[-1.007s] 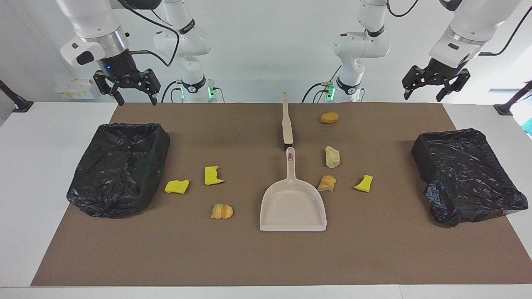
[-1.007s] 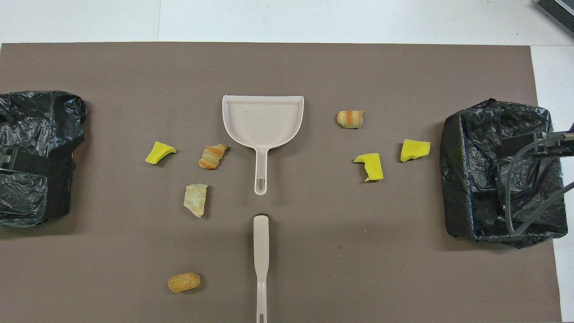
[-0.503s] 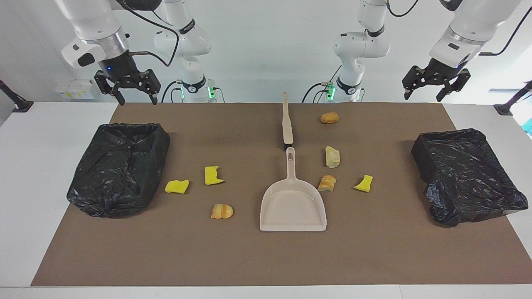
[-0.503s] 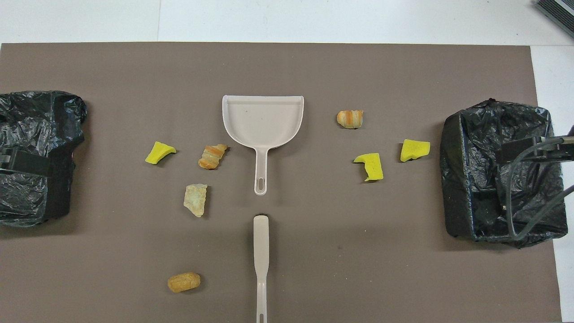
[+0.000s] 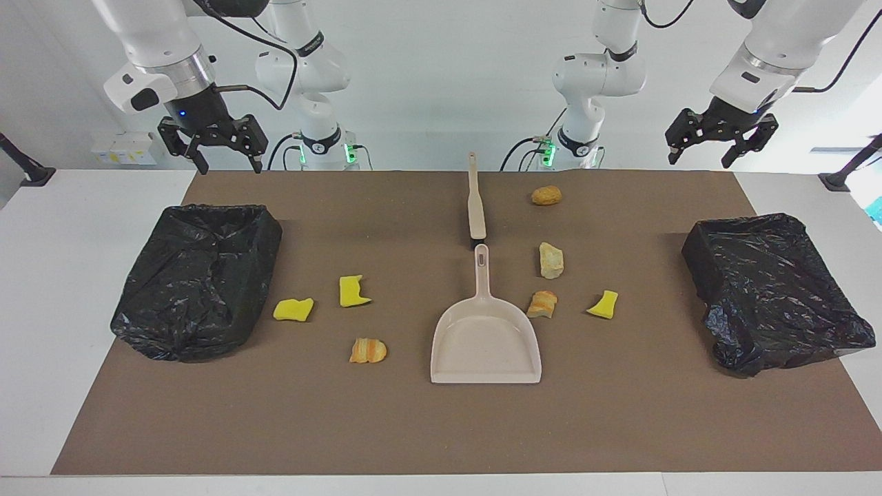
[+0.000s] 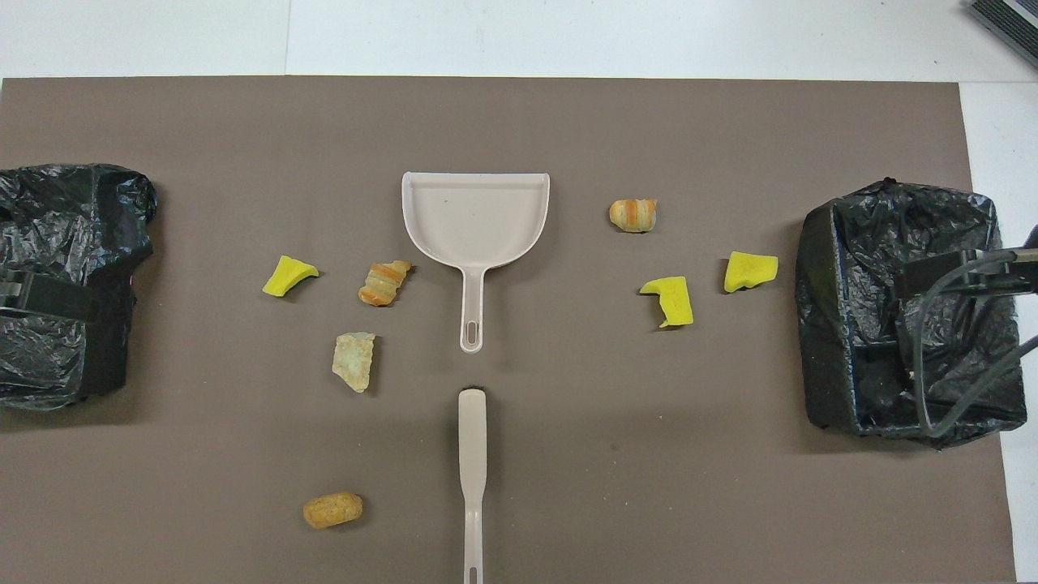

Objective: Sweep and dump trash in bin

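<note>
Seven scraps of trash strewn over the brown mat (image 5: 620, 427) on the table (image 5: 41, 289) in the facing view, none inside either bin: toward the right arm's end, two yellow sponge pieces (image 5: 293, 309) (image 5: 353, 291) and a striped bread lump (image 5: 368, 350); toward the left arm's end, a round tan lump (image 5: 546, 195) nearest the robots, a pale lump (image 5: 551, 260), a striped lump (image 5: 542, 304) just beside the dustpan (image 5: 486, 341), and a yellow wedge (image 5: 603, 305). Beige dustpan flat at the middle, handle pointing toward the robots, brush (image 5: 475, 200) lying in line with it, nearer the robots, apart from the handle tip. Black-lined bin (image 5: 200, 275) at the right arm's end, another (image 5: 775, 289) at the left arm's end. Right gripper (image 5: 222, 164) up in the air over the mat's edge by its bin, jaws apart and empty; left gripper (image 5: 699, 156) raised over the table edge at its own end, jaws likewise apart, holding nothing. From overhead: same spread, dustpan (image 6: 475, 223) farther from the robots than the brush (image 6: 472, 470); yellow pieces (image 6: 750, 271) (image 6: 671, 298) (image 6: 289, 275), striped lumps (image 6: 632, 215) (image 6: 385, 282), pale lump (image 6: 354, 361), round lump (image 6: 332, 510) all on the mat (image 6: 649, 487), one yellow piece close beside the right bin.
</note>
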`<state>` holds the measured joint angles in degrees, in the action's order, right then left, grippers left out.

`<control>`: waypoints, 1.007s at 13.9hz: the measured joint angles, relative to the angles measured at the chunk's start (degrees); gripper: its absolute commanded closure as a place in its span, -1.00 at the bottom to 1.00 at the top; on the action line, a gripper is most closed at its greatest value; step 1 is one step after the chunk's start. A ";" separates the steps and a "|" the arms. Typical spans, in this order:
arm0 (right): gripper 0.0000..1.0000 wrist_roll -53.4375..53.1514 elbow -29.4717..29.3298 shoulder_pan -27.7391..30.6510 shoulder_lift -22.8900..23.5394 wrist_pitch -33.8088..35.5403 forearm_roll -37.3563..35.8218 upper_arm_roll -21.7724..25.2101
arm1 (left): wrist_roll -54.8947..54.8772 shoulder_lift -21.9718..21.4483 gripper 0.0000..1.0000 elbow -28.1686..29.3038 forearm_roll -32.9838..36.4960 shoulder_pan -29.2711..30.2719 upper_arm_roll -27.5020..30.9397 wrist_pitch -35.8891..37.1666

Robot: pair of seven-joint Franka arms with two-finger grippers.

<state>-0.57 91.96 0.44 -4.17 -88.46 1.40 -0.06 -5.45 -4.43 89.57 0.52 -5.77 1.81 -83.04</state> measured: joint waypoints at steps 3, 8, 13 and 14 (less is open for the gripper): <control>-1.00 0.00 0.11 0.00 0.00 0.24 0.00 -0.01 | 0.00 -0.01 -1.00 0.07 -0.07 -0.11 -0.55 0.24; -1.00 0.00 0.31 -0.02 0.00 0.30 0.00 -0.06 | 1.51 -1.68 -1.00 3.38 -0.11 -1.70 -1.87 0.30; -1.00 0.00 0.59 -0.13 -0.01 0.31 0.05 -0.21 | 7.23 -4.57 -1.00 12.41 -0.19 -7.43 -2.25 -5.55; -1.00 0.00 0.80 -0.23 -0.01 0.31 0.06 -0.26 | 9.69 -4.86 -1.00 14.37 -0.23 -9.43 -2.34 -7.15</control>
<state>-0.57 92.76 0.22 -4.17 -88.16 1.46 -0.32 4.24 -9.29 103.94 0.29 -15.20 -0.52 -90.18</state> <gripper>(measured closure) 0.000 0.000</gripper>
